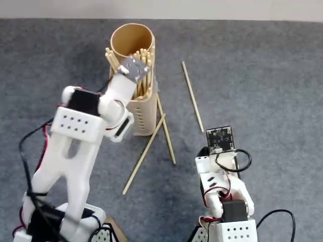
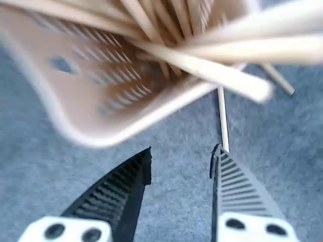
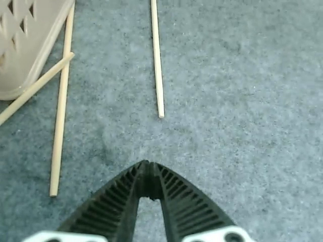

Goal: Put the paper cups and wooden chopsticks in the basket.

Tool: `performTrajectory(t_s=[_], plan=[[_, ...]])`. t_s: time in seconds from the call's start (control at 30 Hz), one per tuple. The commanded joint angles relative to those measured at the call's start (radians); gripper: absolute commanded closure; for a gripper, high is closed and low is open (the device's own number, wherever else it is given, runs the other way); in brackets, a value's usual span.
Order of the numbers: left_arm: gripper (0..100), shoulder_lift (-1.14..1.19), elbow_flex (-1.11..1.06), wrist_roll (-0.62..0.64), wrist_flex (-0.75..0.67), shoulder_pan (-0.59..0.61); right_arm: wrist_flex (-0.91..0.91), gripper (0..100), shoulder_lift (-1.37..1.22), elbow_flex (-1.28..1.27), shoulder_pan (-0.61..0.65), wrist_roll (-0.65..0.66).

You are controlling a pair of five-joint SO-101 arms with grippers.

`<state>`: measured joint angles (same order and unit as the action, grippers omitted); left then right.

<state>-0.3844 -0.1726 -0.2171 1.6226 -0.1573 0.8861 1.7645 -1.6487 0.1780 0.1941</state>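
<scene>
The left gripper [image 2: 181, 151] gapes empty at the basket [image 1: 143, 118] rim, its arm arched over it. The right gripper [image 3: 147, 169], pinched shut on nothing, hangs well away from the basket. A cup [image 1: 131, 40] sits inside (with many sticks). Three loose chopsticks [image 1: 193, 96] lie beside the basket, so the next step is probably a low, flat pinch on one.

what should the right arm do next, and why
Probably open the right gripper and ease it forward over the lone chopstick. The gripper is shut and empty, and that stick's near end lies just ahead of it on the grey surface, apart from the two chopsticks crossed beside the basket.
</scene>
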Motion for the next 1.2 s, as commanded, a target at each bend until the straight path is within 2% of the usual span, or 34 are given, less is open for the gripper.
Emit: performTrajectory(t_s=[0.0,0.13,0.27,0.4,0.47,0.6,0.7,0.77,0.87,1.0,1.07,1.17], plan=[[79,-0.054,0.157,-0.005,0.068,0.035,-0.021,99.5,-0.005,-0.018,-0.007,0.005],[79,-0.091,0.308,-0.003,0.081,0.136,-0.021,99.5,-0.005,-0.018,-0.005,0.003],[79,-0.142,0.392,0.026,0.078,0.326,-0.019,99.5,-0.016,-0.018,-0.005,0.003],[79,-0.143,0.332,0.152,0.074,0.579,0.002,99.5,-0.016,-0.007,0.041,-0.031],[79,-0.119,0.214,0.203,0.066,0.634,0.001,99.5,-0.016,-0.007,0.120,-0.063],[79,-0.065,-0.111,0.262,-0.133,0.659,-0.001,99.5,-0.019,0.025,0.297,-0.074],[79,-0.031,-0.323,0.336,-0.353,0.677,-0.001,99.5,-0.019,0.061,0.328,-0.106],[79,-0.010,-0.418,0.364,-0.448,0.673,-0.001,99.5,-0.019,0.070,0.328,-0.097],[79,0.018,-0.495,0.396,-0.526,0.664,0.024,99.5,-0.019,0.071,0.328,-0.060],[79,0.053,-0.538,0.416,-0.615,0.662,0.153,99.5,-0.036,0.162,0.315,0.023],[79,0.079,-0.539,0.417,-0.644,0.662,0.193,99.5,-0.111,0.234,0.306,0.064],[79,0.130,-0.535,0.417,-0.677,0.662,0.200,99.5,-0.357,0.375,0.306,0.104]])
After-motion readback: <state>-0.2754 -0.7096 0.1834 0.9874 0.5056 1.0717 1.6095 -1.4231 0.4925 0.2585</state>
